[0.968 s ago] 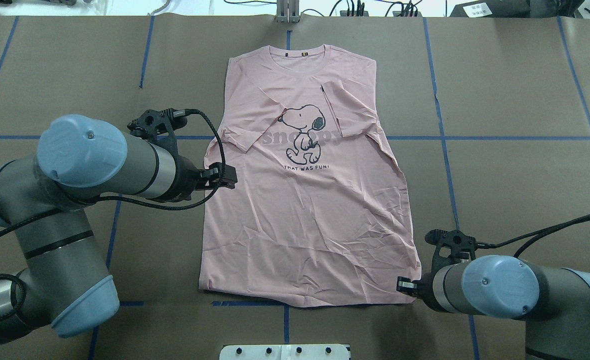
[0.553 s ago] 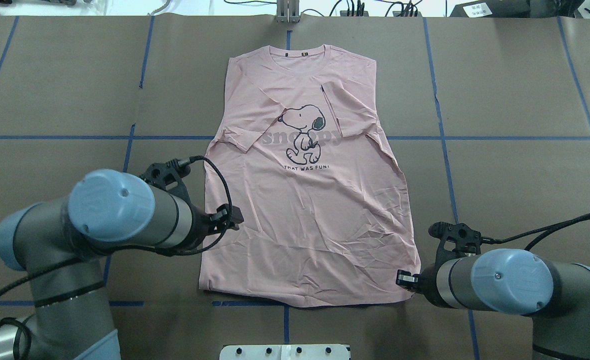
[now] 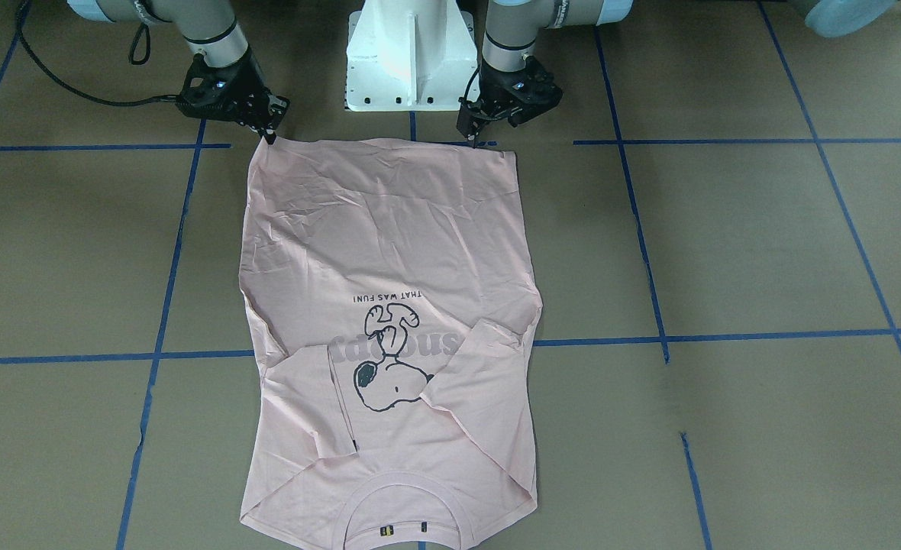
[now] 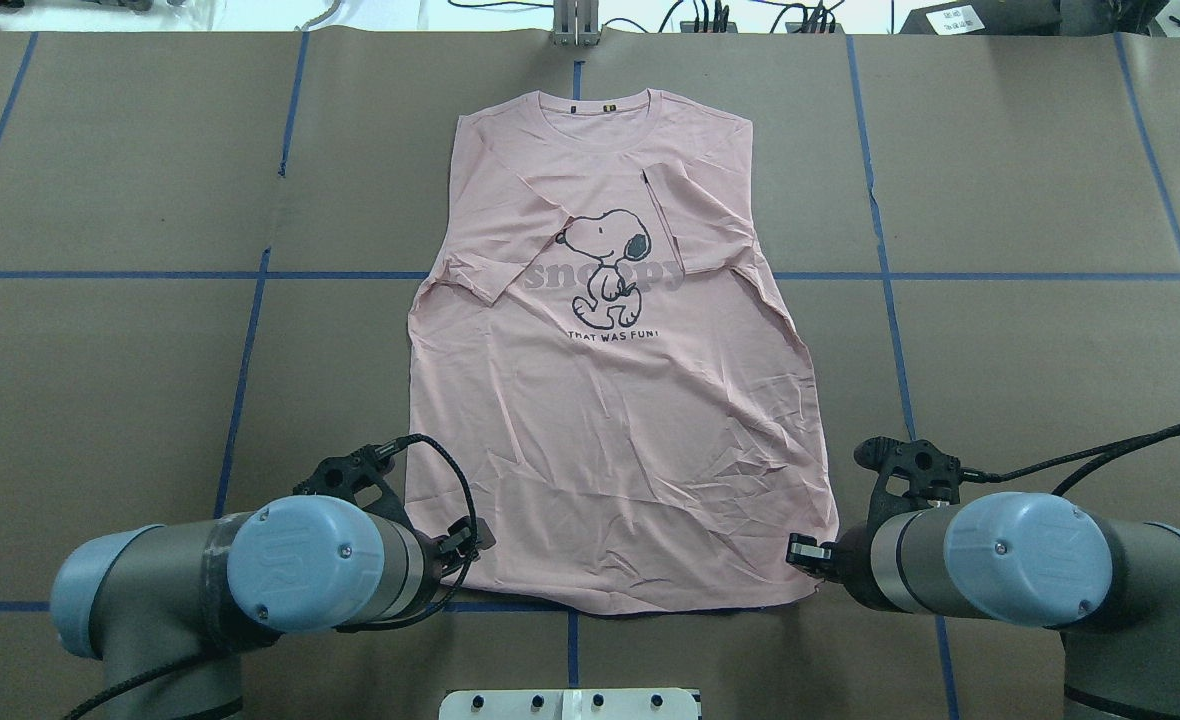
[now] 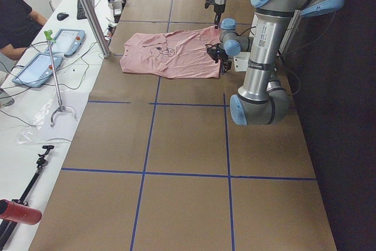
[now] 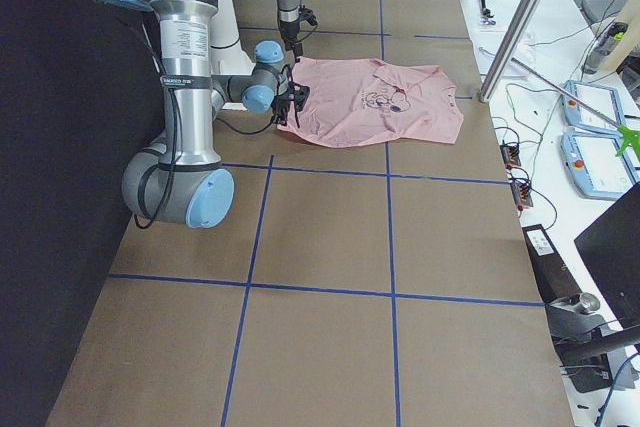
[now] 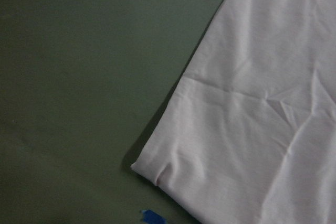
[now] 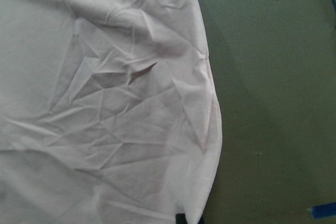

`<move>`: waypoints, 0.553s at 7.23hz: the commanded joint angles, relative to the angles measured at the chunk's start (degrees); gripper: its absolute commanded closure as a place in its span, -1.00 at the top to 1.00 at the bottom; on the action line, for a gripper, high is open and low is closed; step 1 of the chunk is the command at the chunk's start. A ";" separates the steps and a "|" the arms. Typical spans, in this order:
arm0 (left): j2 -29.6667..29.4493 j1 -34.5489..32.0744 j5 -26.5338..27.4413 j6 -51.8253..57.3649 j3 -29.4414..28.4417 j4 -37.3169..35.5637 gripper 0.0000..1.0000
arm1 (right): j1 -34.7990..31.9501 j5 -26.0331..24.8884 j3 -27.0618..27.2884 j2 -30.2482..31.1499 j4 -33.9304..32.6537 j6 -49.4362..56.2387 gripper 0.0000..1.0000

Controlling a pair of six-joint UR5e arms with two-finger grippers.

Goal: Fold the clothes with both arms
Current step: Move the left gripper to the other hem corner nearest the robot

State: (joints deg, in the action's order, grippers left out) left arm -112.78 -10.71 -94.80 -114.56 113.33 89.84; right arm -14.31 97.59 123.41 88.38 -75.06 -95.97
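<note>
The pale pink T-shirt (image 4: 610, 430) lies flat on the brown table, print up, with both sleeves folded inward and the collar at the far side. My left gripper (image 4: 475, 545) hovers by the near left hem corner (image 7: 142, 166). No fingers show in the left wrist view, so I cannot tell its state. My right gripper (image 4: 800, 553) sits at the near right hem corner, which rises to a point at its tip (image 3: 268, 137). A dark fingertip (image 8: 181, 219) shows at that corner, and the gripper looks shut on it. From across the table the left gripper (image 3: 472, 139) hangs just above the hem.
The white pedestal base (image 3: 408, 53) stands just behind the hem between the two arms. Blue tape lines (image 4: 240, 350) cross the brown table cover. A side bench holds tablets (image 5: 35, 66) and cables, with a seated person (image 5: 14, 19) beside it.
My left arm has swept back along the shirt's left edge from sleeve level to the hem corner. The right gripper shifted only slightly at its corner.
</note>
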 commanded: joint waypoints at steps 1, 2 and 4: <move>0.10 0.42 1.46 -1.01 -1.53 -0.02 0.98 | 0.08 0.15 0.08 -0.31 0.00 0.08 -1.00; 0.19 0.42 1.46 -1.19 -1.53 -0.11 0.94 | 0.08 0.15 0.08 -0.40 0.00 0.00 -1.00; 1.33 0.42 1.46 -1.45 -1.45 -0.02 0.87 | 0.08 0.23 0.08 -0.40 0.00 0.00 -1.00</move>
State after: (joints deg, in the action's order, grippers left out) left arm -112.15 -10.29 -93.41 -115.83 111.90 89.76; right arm -14.24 97.78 123.48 88.01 -75.06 -95.97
